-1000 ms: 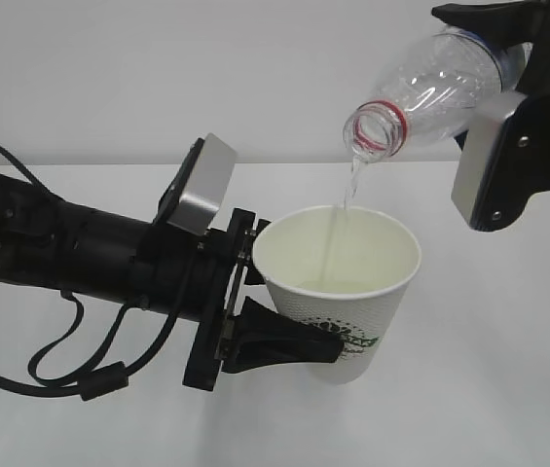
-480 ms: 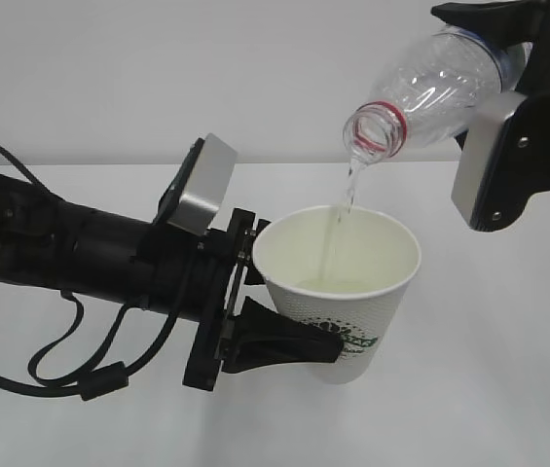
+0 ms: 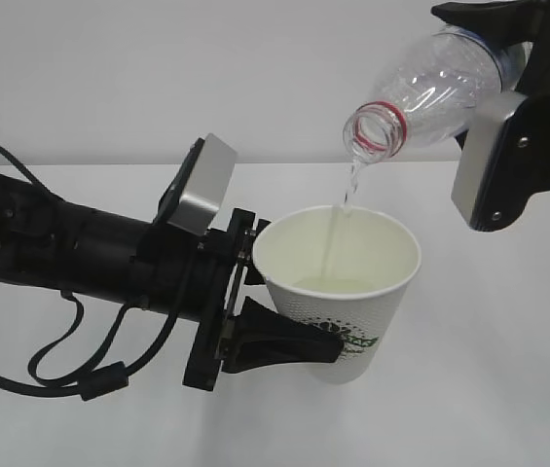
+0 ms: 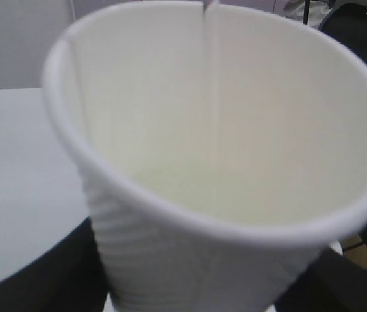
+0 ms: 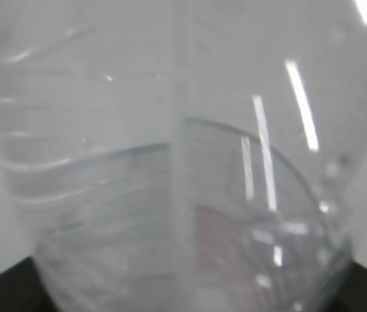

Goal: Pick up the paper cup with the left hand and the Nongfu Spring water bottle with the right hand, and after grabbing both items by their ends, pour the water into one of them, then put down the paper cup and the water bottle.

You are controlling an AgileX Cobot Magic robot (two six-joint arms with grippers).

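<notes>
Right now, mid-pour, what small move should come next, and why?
Probably hold the tilt a moment longer, then level the Nongfu Spring water bottle. A thin stream of water falls from its mouth into the paper cup, which is only shallowly filled. The left hand grips the cup low on its side; the right hand holds the bottle's base end.

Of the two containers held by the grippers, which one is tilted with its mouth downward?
The bottle, clear with a red neck ring, held up right; water runs from it. The cup stays upright.

1 paper cup (image 3: pixel 338 292), 1 water bottle (image 3: pixel 430 88).
</notes>
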